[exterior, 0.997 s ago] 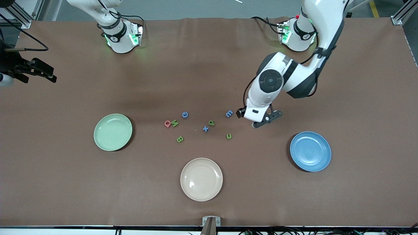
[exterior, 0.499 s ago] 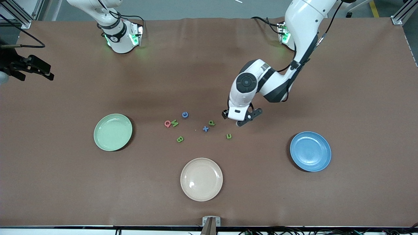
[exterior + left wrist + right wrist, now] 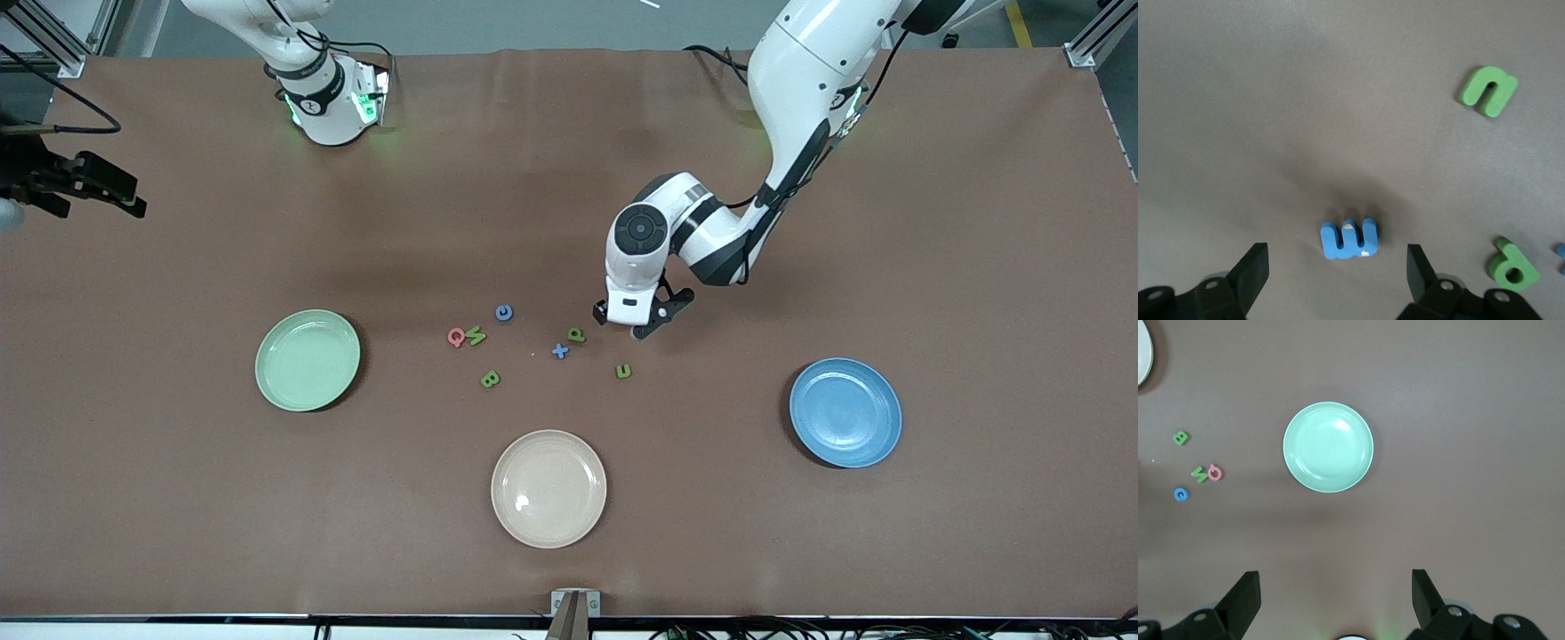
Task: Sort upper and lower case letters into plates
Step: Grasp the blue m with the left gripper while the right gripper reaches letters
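Observation:
My left gripper (image 3: 635, 324) is open and low over the table, its jaws either side of a small blue letter (image 3: 1349, 239) that lies flat; my hand hides this letter in the front view. Nearby lie a green letter p (image 3: 577, 335), a blue x (image 3: 560, 351) and a green n (image 3: 623, 371). Toward the right arm's end lie a blue c (image 3: 504, 312), a green V (image 3: 476, 336), a pink-red Q (image 3: 456, 337) and a green B (image 3: 490, 380). The mint plate (image 3: 308, 360) and the blue plate (image 3: 845, 412) hold nothing. My right gripper (image 3: 132, 199) waits open, high over the right arm's end of the table.
A cream-beige plate (image 3: 548, 488) lies nearer to the front camera than the letters. The right wrist view shows the mint plate (image 3: 1328, 447) and several letters beside it. The two arm bases stand along the table's edge farthest from the front camera.
My left gripper has moved from beside the blue plate toward the letter cluster and now covers the blue letter. The right gripper has shifted slightly. The letters and plates have not moved.

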### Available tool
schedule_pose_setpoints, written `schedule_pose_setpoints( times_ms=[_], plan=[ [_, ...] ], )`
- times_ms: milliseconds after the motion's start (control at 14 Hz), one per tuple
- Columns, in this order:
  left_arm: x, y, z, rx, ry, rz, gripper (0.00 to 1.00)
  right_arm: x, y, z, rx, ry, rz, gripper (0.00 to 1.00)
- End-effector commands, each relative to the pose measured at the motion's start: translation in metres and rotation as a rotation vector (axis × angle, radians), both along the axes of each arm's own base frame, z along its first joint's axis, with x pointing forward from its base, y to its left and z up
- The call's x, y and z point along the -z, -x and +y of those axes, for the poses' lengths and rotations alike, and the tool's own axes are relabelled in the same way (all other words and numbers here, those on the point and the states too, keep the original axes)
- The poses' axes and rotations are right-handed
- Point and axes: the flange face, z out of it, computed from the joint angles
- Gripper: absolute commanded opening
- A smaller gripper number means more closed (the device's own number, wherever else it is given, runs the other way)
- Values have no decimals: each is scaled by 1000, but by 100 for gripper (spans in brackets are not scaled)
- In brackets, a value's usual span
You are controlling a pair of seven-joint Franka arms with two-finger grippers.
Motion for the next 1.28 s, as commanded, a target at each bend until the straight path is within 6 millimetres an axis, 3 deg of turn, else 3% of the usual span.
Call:
schedule_pose_setpoints(
  times_ms=[0,214,499,641,712,784,926,1069,1211],
  plan=[
    [1,-6,-2,-26,14,-34,80,2,-18,-3,10,-17,-7,100],
    [19,-4,-4,-62,33,-35,77,6,-30,-2,4,-13,-53,100],
    [23,-1,-2,-71,24,-26,73,39,-54,-11,18,-9,-42,100],
    [21,-1,-2,-74,25,-28,55,59,-66,-14,15,8,-27,100],
    [21,-2,-2,-68,25,-31,38,85,-76,-16,15,15,16,100],
    [19,-4,0,-64,28,-33,26,97,-80,-18,11,36,38,100],
    [3,-18,7,-79,38,-54,2,103,-80,-15,33,32,50,100],
    [-33,-40,20,-37,66,-107,0,106,-79,-10,53,29,60,100],
    [-83,-72,53,-15,73,-165,0,118,-78,16,193,13,83,100]
  ],
)
